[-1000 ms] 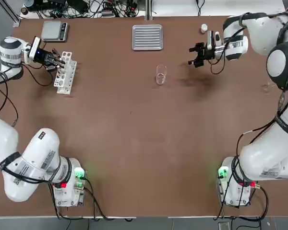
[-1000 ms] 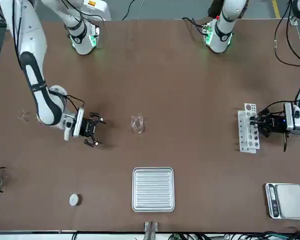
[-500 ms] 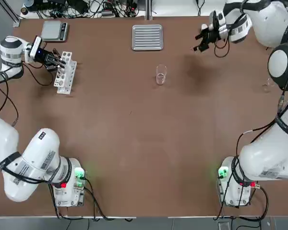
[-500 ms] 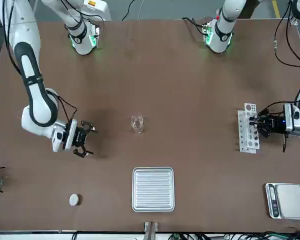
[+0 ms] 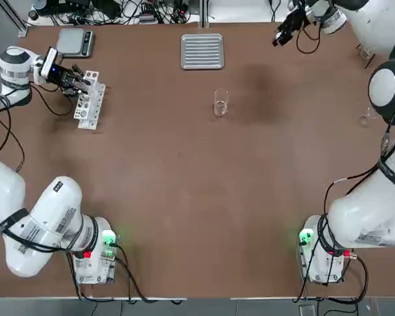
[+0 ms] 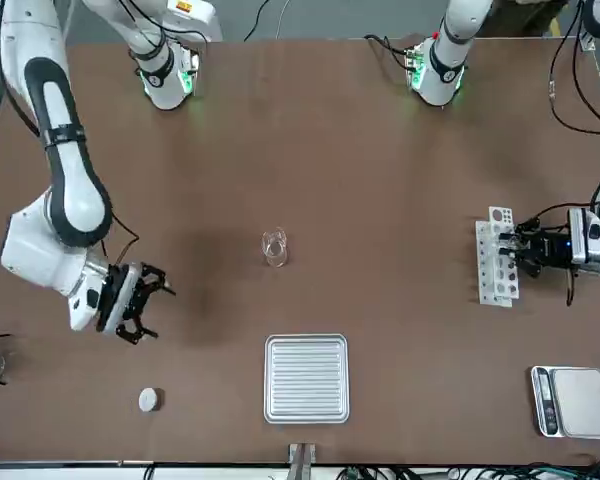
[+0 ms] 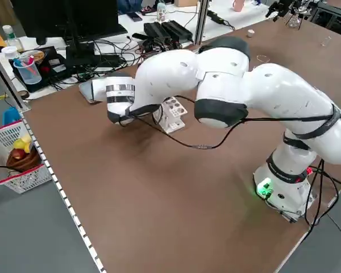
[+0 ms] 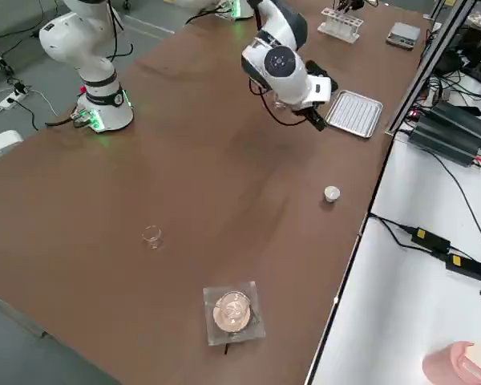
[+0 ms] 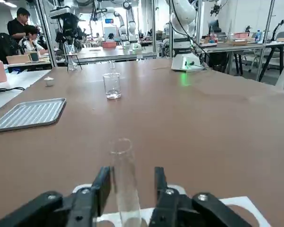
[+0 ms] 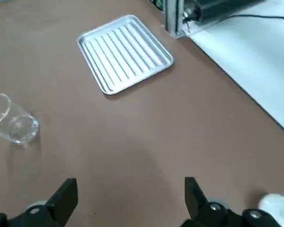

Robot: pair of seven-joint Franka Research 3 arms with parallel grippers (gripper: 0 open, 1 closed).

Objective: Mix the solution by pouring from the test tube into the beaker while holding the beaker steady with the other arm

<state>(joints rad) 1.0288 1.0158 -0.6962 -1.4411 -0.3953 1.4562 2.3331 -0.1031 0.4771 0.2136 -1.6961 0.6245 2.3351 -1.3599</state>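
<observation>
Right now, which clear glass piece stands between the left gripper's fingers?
The test tube, at the white rack; the beaker sits well beyond the left gripper. The right gripper hovers at the table's far right.

I look straight down over the whole table in the top view; the front view faces me from across it. The side views look down diagonally from my left and right. My wrist views sit close behind my fingers, the left gazing low across the tabletop, the right angled down; both share the ribbed tray (image 5: 202,51) with the top view
</observation>
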